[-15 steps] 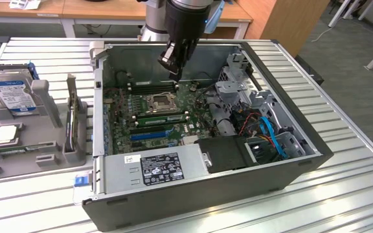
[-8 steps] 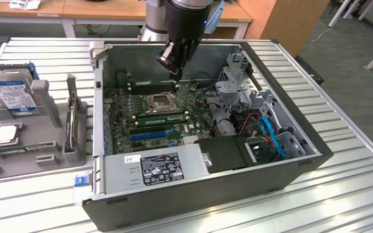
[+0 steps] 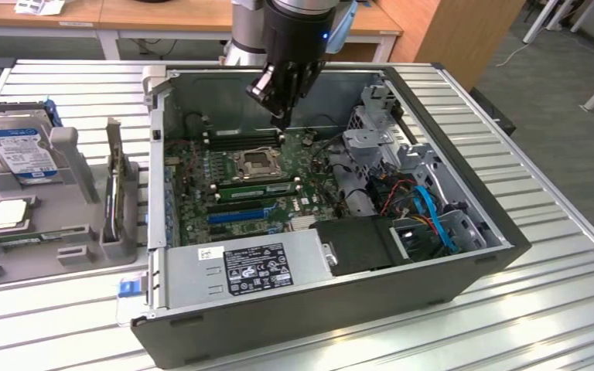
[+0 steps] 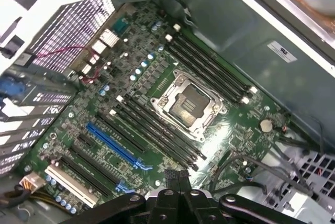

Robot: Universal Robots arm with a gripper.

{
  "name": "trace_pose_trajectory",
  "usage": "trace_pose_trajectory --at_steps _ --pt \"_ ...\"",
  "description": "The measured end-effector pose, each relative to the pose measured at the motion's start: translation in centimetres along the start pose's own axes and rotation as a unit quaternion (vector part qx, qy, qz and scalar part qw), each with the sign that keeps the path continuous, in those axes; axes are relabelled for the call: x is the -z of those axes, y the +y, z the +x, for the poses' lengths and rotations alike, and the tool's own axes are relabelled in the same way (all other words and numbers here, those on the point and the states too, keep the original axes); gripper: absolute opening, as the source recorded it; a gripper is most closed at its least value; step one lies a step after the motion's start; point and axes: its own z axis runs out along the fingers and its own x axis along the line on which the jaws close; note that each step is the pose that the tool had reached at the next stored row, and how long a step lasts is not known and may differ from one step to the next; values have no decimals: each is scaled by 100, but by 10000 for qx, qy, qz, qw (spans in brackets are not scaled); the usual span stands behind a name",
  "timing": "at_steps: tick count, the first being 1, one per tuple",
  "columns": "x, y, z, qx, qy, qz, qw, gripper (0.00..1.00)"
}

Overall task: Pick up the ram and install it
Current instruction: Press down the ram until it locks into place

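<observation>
The ram [image 3: 31, 236], a thin green stick, lies flat in the grey tray [image 3: 80, 193] at the exterior view's left, beside the open computer case [image 3: 328, 325]. My gripper [image 3: 279, 114] hangs inside the case over the motherboard's far end, above the black memory slots [image 3: 244, 137] and just behind the processor socket [image 3: 256, 161]. It is shut with nothing between its fingers. In the wrist view the closed gripper [image 4: 176, 176] sits above the board, with the socket [image 4: 188, 103] and the long black slots [image 4: 209, 59] further up the picture.
The tray also holds a hard drive [image 3: 18, 147], a square silver processor [image 3: 8, 212] and an upright card [image 3: 118, 178]. Inside the case, a power supply [image 3: 245, 267] sits at the front. Blue and red cables [image 3: 431, 216] and a metal drive cage [image 3: 374, 139] are at the exterior view's right.
</observation>
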Motion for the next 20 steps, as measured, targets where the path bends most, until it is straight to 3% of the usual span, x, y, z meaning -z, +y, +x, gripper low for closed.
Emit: trace_pose_trajectory --at_steps 4,9,14,20 --pt "0 0 0 -272 -14 14 9996 10" --pt "0 0 0 -622 -33 32 9981 10" --pt "0 0 0 -980 -51 51 9952 10" --pt "0 0 0 -1390 -72 71 9902 10"
